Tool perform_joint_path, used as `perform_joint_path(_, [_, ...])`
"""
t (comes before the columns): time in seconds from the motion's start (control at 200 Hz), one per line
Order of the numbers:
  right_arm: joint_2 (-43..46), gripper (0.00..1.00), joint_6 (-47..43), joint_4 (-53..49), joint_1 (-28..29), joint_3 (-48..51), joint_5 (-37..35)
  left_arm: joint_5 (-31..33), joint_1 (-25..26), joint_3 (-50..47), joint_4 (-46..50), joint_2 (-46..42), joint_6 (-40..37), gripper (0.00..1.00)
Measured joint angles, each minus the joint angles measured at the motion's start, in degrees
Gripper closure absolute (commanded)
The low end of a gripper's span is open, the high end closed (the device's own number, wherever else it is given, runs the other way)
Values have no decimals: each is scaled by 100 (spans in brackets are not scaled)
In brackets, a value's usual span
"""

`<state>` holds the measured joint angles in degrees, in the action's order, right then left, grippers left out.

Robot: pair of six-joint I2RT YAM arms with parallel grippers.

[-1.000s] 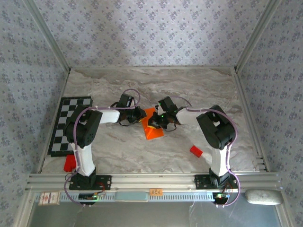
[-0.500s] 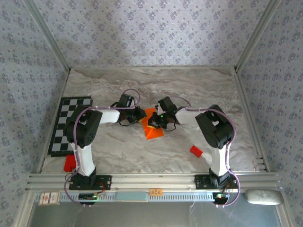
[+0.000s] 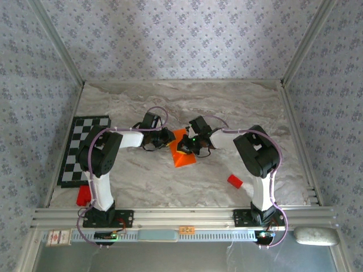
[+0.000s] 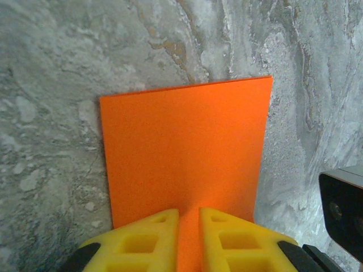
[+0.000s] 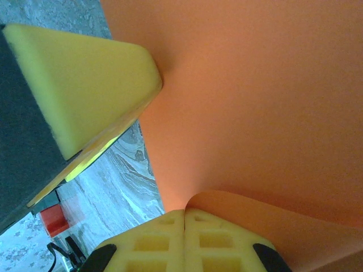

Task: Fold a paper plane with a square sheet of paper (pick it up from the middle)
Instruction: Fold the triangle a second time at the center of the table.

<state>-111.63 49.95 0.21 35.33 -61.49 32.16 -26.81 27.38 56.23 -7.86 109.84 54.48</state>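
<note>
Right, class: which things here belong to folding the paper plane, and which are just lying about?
For the job: orange paper, left gripper, right gripper.
Lying about: checked mat, red block by the left arm, red block by the right arm.

Soft even light, faint shadows — right wrist close-up blurred, slightly washed

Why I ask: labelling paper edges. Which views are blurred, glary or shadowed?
Top external: even light, no glare, the orange sheet small but clear. Left wrist: sheet edges crisp, light flat and even. Right wrist: sheet too close, blurred, shaded where it curls by the right tool.
</note>
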Motion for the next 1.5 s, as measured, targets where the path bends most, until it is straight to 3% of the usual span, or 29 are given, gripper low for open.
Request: perform_joint_path(1.499, [-166, 100, -199, -391, 24, -264, 2, -37, -2, 15, -4, 15, 0, 84])
